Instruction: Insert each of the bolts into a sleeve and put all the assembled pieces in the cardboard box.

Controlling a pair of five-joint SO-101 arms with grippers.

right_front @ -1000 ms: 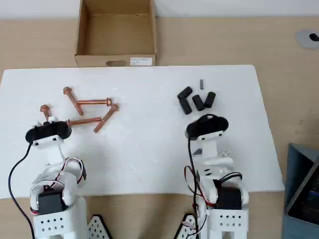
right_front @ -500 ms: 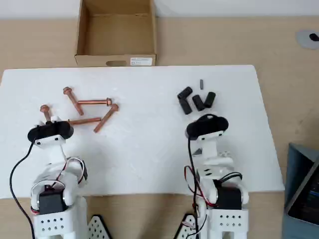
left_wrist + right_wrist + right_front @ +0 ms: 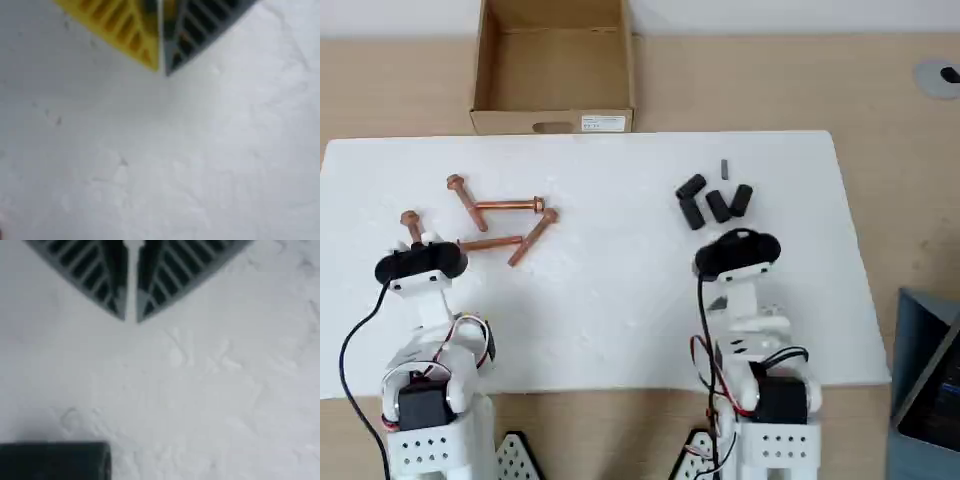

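High view: the cardboard box point(image 3: 555, 75) stands open-topped on the wooden surface point(image 3: 740, 85), just past the far edge of a white mat point(image 3: 610, 300), at about 11 o'clock from the mat's centre. Five copper bolts point(image 3: 510, 205) lie loose on the mat toward 10 o'clock, several crossing or touching one another and all well apart from the sleeves. Four black sleeves point(image 3: 717, 205) lie bunched close together at about 1 o'clock, with a thin dark pin-like piece point(image 3: 724, 170) just at 12 o'clock of the bunch.

The left arm point(image 3: 420, 270) stands at 8 o'clock on the mat, its head over the near ends of the bolts. The right arm point(image 3: 737, 255) stands at 5 o'clock, its head just at 6 o'clock of the sleeve bunch.

Left wrist view: the left claw point(image 3: 161, 67), one finger yellow and one dark, has its tips pressed together on nothing, close over bare mat.

Right wrist view: the right claw point(image 3: 131, 317), both fingers dark, is drawn together with only a thin slit between and grips nothing; a single sleeve point(image 3: 55, 460) lies on the mat near it, apart from the tips
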